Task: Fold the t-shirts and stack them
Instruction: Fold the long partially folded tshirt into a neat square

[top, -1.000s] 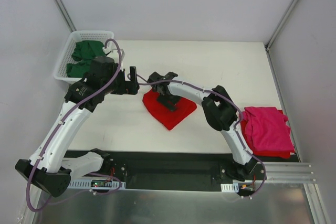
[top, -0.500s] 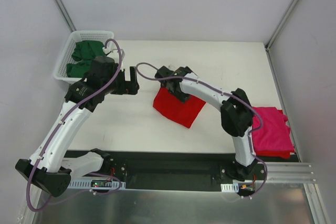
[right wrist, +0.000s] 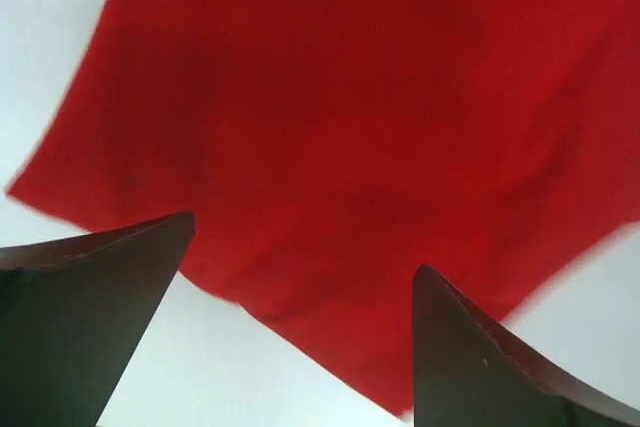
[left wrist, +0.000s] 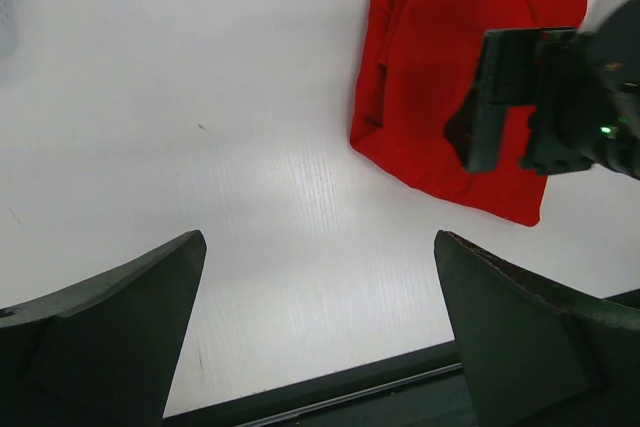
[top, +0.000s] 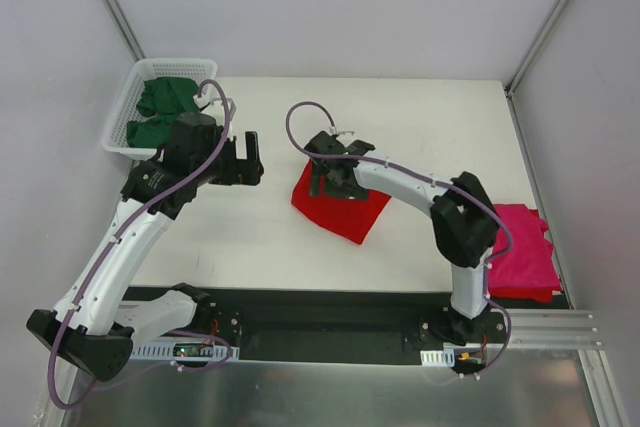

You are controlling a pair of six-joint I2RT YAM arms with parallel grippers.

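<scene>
Top external alone shows the white basket [top: 122, 107] at the far left holding two dark green t-shirts [top: 160, 112], and one magenta-pink t-shirt [top: 525, 247] at the table's [top: 430, 117] near right edge. One red t-shirt [top: 345, 215], folded at mid-table, lies directly under the right gripper [right wrist: 300, 247], whose jaws stand apart in its wrist view. The left gripper [left wrist: 318, 242], likewise spread with nothing between, hovers to the shirt's left.
</scene>
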